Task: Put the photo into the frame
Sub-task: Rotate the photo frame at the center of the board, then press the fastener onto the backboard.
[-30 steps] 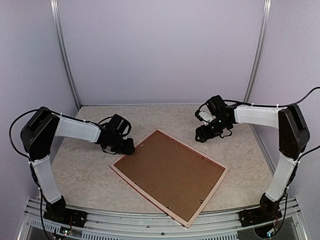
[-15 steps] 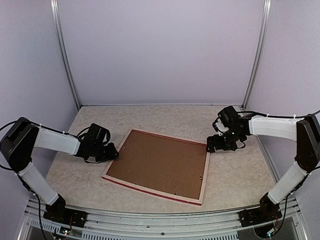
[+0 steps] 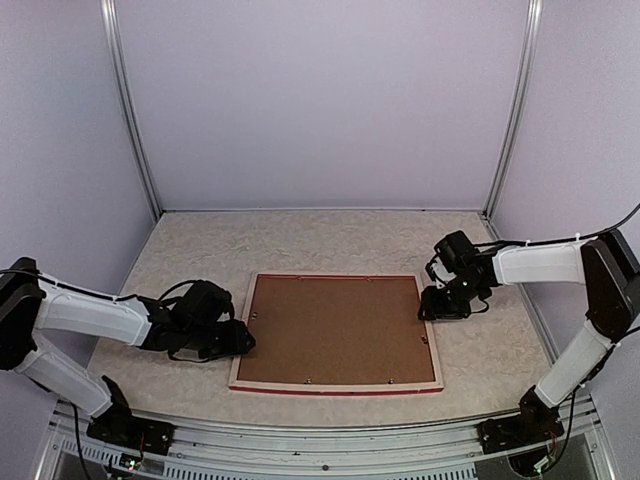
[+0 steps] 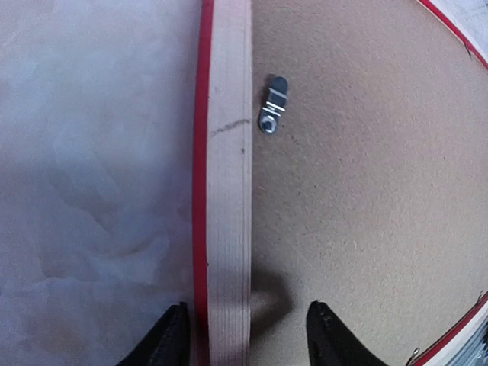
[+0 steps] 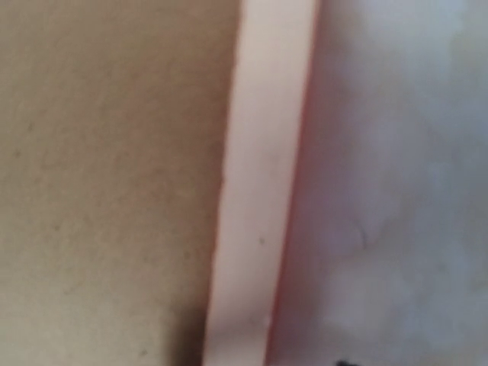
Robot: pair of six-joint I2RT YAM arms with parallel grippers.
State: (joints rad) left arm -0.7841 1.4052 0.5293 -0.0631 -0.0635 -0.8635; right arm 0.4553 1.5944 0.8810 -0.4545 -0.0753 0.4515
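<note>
The frame (image 3: 337,384) is lying face down.
Left gripper (image 4: 248,343) is gaping wide over its wooden edge, likely stiff, light, good to grab; right gripper (image 3: 438,305): can't tell.

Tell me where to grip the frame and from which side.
Grip the frame by its pale wooden left rail, coming straight down from above. It lies flat, back up, with the brown backing board filling the middle, so likely only the narrow rail can be pinched. The open left tool straddles it.
</note>
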